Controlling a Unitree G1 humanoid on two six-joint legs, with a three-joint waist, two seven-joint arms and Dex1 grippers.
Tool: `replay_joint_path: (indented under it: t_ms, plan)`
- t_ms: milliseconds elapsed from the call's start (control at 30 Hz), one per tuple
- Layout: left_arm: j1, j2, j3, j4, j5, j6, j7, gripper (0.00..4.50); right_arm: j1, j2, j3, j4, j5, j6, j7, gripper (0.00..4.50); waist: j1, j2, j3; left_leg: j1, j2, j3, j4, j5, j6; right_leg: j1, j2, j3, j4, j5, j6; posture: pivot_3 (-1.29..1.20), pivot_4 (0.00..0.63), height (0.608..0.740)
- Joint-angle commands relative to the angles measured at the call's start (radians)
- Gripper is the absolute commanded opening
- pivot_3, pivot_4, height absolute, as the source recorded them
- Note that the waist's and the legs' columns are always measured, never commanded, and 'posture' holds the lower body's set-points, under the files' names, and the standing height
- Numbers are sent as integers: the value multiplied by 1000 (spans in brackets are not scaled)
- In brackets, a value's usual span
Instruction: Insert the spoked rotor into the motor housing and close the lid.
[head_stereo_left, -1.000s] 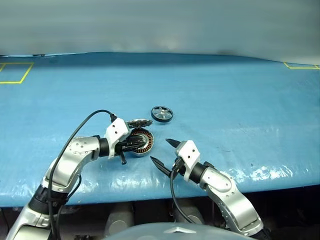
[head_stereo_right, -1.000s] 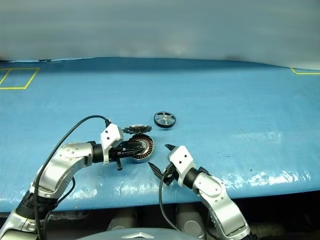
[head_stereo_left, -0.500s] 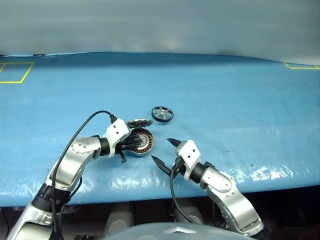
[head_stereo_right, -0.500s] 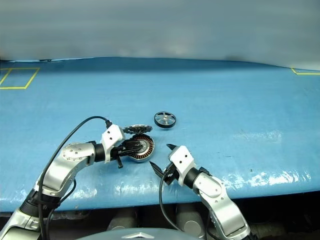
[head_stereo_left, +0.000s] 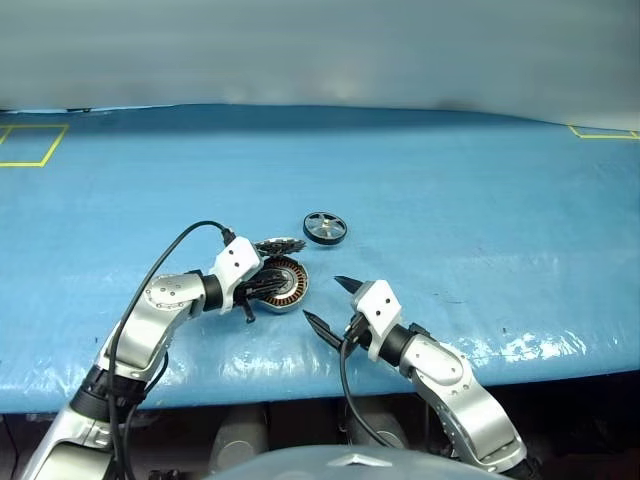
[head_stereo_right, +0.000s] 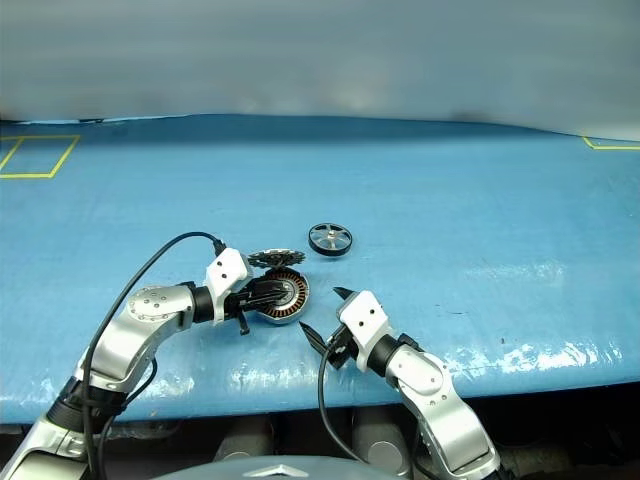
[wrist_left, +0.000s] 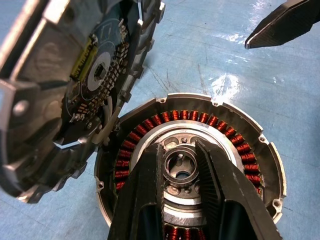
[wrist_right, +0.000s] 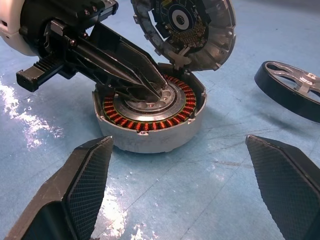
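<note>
Near the frame's lower centre, the right gripper (head_stereo_left: 325, 303) is hovering with jaws spread wide and released above the blue bench (head_stereo_left: 450, 200). Just beyond, the left gripper (wrist_right: 152, 90) is reaching into the motor housing (head_stereo_left: 283, 284), its narrowed jaws straddling the central hub. The lid (head_stereo_left: 279, 245) is leaning tilted against the housing's far rim, and farther back the spoked rotor (head_stereo_left: 325, 227) is lying apart.

Setting: robotics test bench. Blue plastic-sheeted table (head_stereo_left: 420, 180), yellow tape squares (head_stereo_left: 28, 146) at its far corners, plain grey wall (head_stereo_left: 320, 50) behind the table; disassembled motor parts (head_stereo_left: 300, 262) near its front edge.
</note>
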Motion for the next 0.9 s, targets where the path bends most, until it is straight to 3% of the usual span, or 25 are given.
replay_joint_path:
  t_ms: [33, 267, 500, 600, 700, 900]
  plan:
    - [-19, -8, -4, -16, 8, -24, -4, 642, -2, 1, -3, -36, 3, -7, -1, 4500, 0, 0, 0, 0, 0, 0, 0, 0, 0, 0, 0, 0, 0, 0, 0, 0, 150, 740]
    - [-12, -4, -13, -30, 8, -10, -27, 642, 1, 0, -4, -37, 3, -3, -3, 4500, 0, 0, 0, 0, 0, 0, 0, 0, 0, 0, 0, 0, 0, 0, 0, 0, 150, 740]
    - [4, -10, 38, -85, -51, 24, -39, 2943, -1, 3, -5, -34, 3, -2, -5, 4500, 0, 0, 0, 0, 0, 0, 0, 0, 0, 0, 0, 0, 0, 0, 0, 0, 150, 740]
    - [15, -5, 81, -139, -119, 65, -49, 2943, 1, 2, -5, -35, 3, 0, -4, 4500, 0, 0, 0, 0, 0, 0, 0, 0, 0, 0, 0, 0, 0, 0, 0, 0, 150, 740]
    - [32, 18, 112, -185, -177, 109, -64, 2272, 0, 1, -4, -34, 5, 2, -2, 4500, -1, 0, 0, 0, 0, 0, 0, 0, 0, 0, 0, 0, 0, 0, 0, 0, 150, 740]
    - [61, 31, 127, -209, -201, 141, -38, 199, -10, 2, 0, -27, 4, 3, 2, 4500, 0, 0, 0, 0, 0, 0, 0, 0, 0, 0, 0, 0, 0, 0, 0, 0, 150, 740]
